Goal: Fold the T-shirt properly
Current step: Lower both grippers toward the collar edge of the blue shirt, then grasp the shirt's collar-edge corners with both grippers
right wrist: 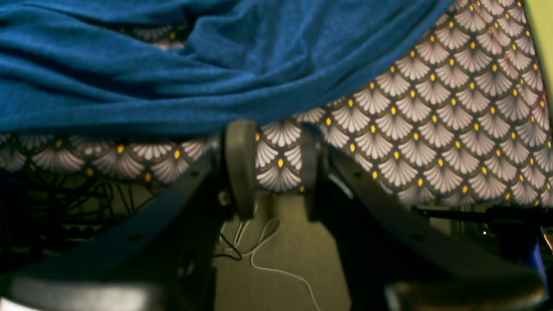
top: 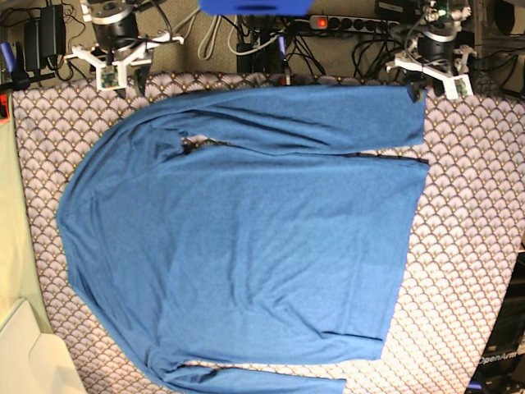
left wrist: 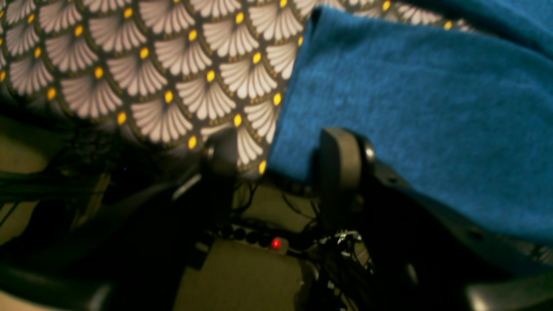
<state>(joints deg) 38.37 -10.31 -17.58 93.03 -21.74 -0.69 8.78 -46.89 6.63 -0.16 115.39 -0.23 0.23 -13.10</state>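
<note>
The blue T-shirt (top: pixel 246 238) lies spread flat on the scallop-patterned cloth (top: pixel 467 246), one long sleeve folded across its top edge. My left gripper (left wrist: pixel 281 155) stands open at the table's back edge, one finger (left wrist: pixel 222 151) over the patterned cloth and the other (left wrist: pixel 341 160) against the sleeve's cuff end (left wrist: pixel 389 108). In the base view it (top: pixel 416 89) sits at the cuff, top right. My right gripper (right wrist: pixel 274 166) is open over bare patterned cloth, just short of the rumpled shirt edge (right wrist: pixel 173 86); the base view shows it (top: pixel 123 80) at the top left, by the shoulder.
Behind the table run cables (right wrist: pixel 259 255) and a power strip with a red light (left wrist: pixel 276 243). A blue object (top: pixel 254 6) sits at the top centre. A cream surface (top: pixel 25 353) borders the table's left side.
</note>
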